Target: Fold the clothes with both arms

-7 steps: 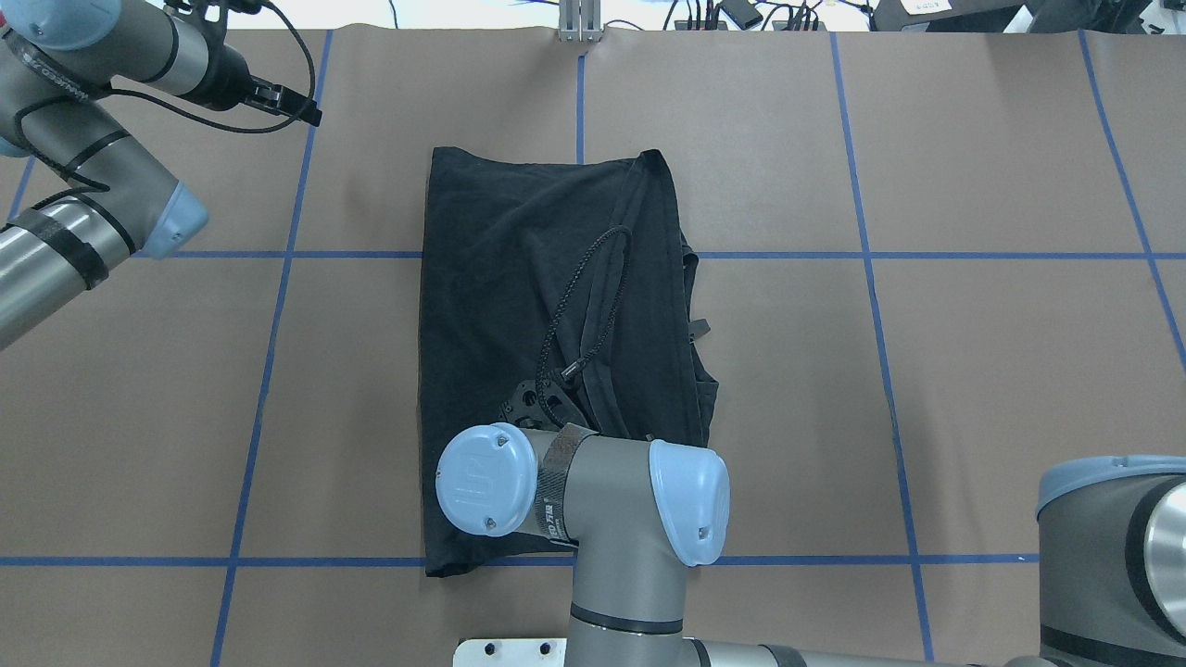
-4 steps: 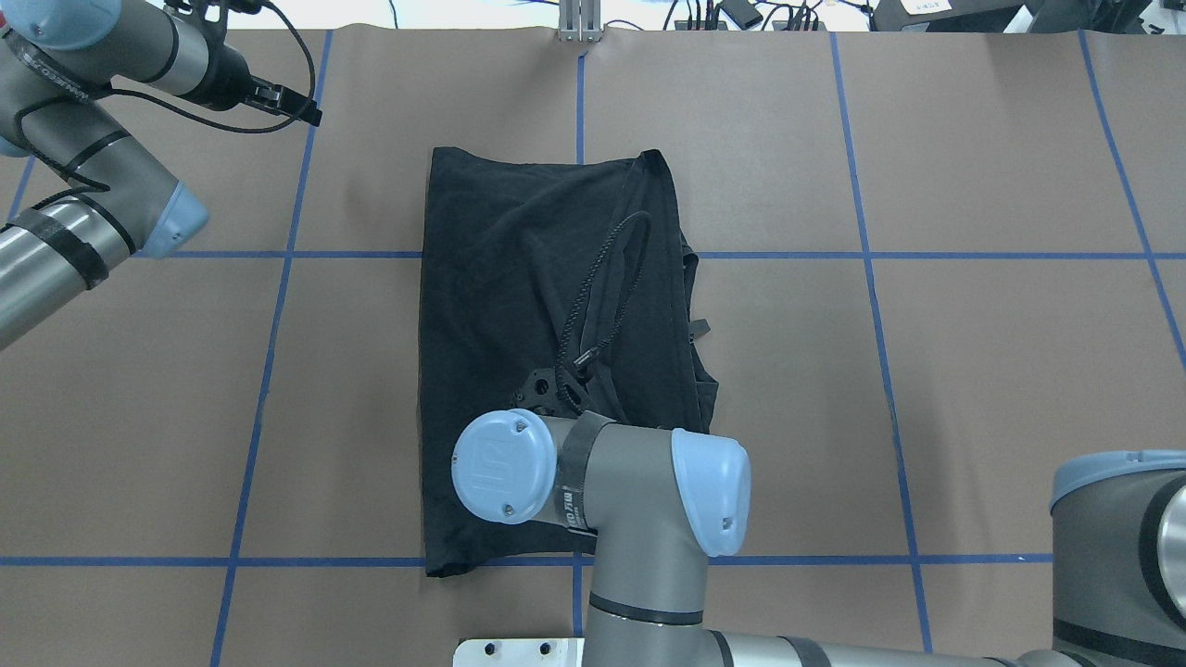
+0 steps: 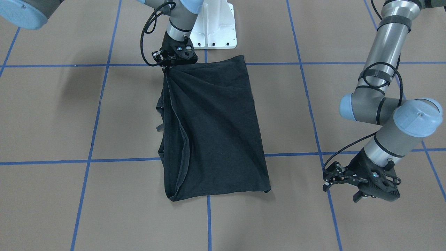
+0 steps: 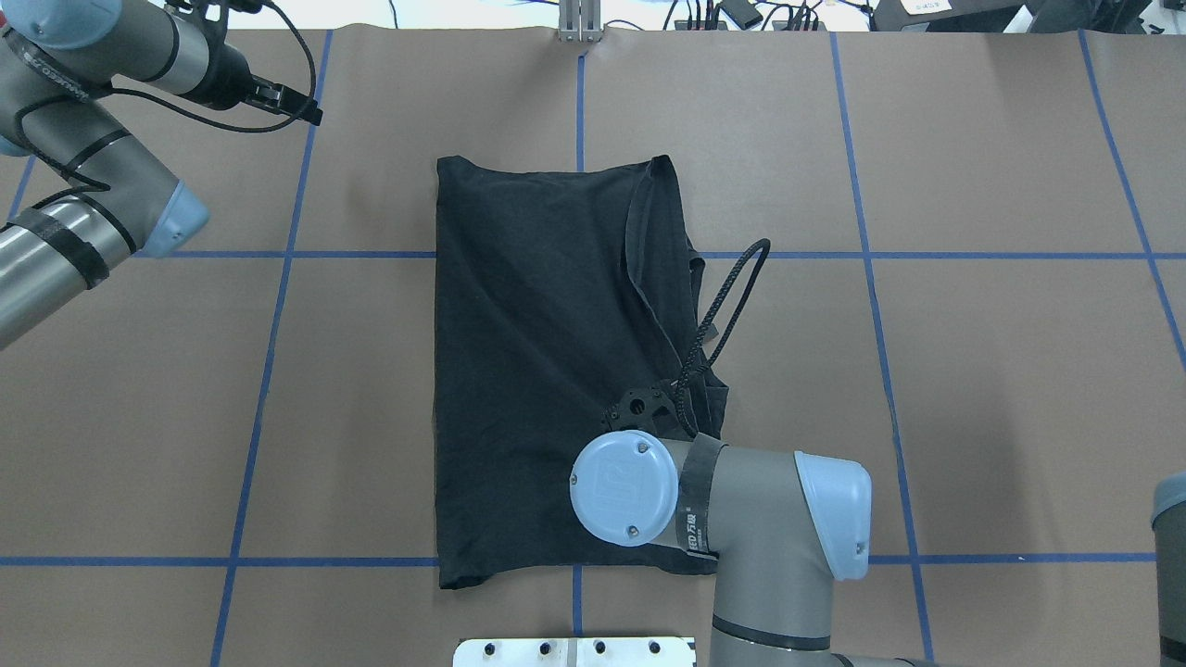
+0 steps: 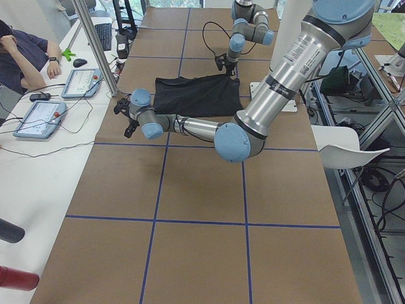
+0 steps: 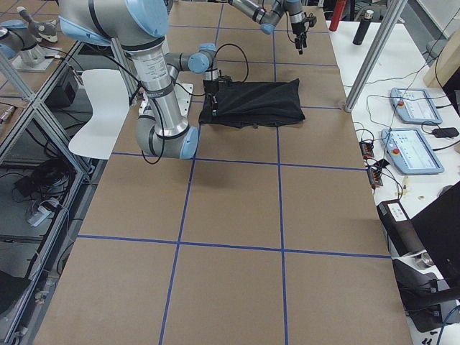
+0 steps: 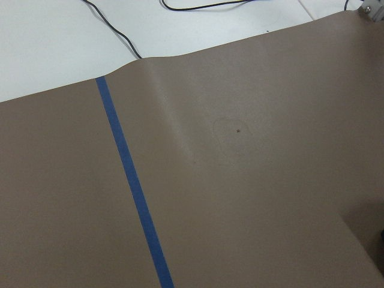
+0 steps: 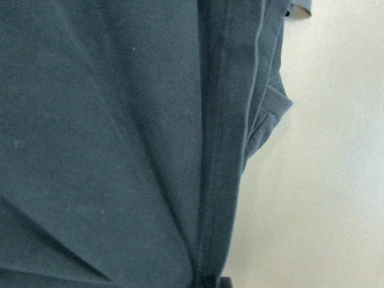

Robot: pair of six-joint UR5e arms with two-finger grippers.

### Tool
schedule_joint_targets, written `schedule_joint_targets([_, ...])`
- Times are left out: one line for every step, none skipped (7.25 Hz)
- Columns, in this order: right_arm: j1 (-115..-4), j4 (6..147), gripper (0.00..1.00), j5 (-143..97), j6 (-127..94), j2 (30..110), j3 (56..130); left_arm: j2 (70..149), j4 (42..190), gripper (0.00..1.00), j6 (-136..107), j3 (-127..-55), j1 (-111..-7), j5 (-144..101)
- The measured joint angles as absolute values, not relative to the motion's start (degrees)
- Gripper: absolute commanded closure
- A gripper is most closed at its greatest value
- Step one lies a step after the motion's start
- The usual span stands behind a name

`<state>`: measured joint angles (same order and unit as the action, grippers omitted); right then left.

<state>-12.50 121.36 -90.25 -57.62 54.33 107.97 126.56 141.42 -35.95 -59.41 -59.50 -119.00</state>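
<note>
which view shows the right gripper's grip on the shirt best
Exterior front-facing: the right gripper pinches a corner of the T-shirt in plain sight. Overhead, the wrist hides most of the gripper; the right wrist view shows only cloth; the side views show it small; left wrist, nothing.

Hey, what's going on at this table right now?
The robot is partway through folding a black T-shirt that lies on the brown table. The right gripper has pinched the shirt's corner nearest the robot's base, and the fabric pulls taut toward it. The left gripper hangs off to the side, open and empty.
</note>
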Motion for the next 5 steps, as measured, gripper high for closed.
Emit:
schedule_joint_targets([-12.38, 121.25, 0.01, -90.73, -58.23, 54.86, 108.14, 126.56, 141.42, 0.00, -35.95, -59.41, -59.50, -119.00])
schedule_joint_targets([-12.31, 121.01, 0.00, -90.94, -59.28, 55.38, 108.22, 126.56, 141.42, 0.00, -35.95, -59.41, -59.50, -119.00])
schedule_joint_targets([-12.49, 120.74, 0.00, -91.01, -60.81, 55.64, 108.56, 126.56, 141.42, 0.00, -35.97, -59.41, -59.48, -119.00])
schedule_joint_targets([-13.43, 120.59, 0.00, -91.14, -62.17, 55.47, 109.28, 126.59, 141.40, 0.00, -36.04, -59.53, -59.45, -119.00])
schedule_joint_targets([-15.56, 120.51, 0.00, -92.09, -62.83, 55.13, 110.28, 126.60, 141.36, 0.00, -36.94, -59.97, -59.31, -119.02])
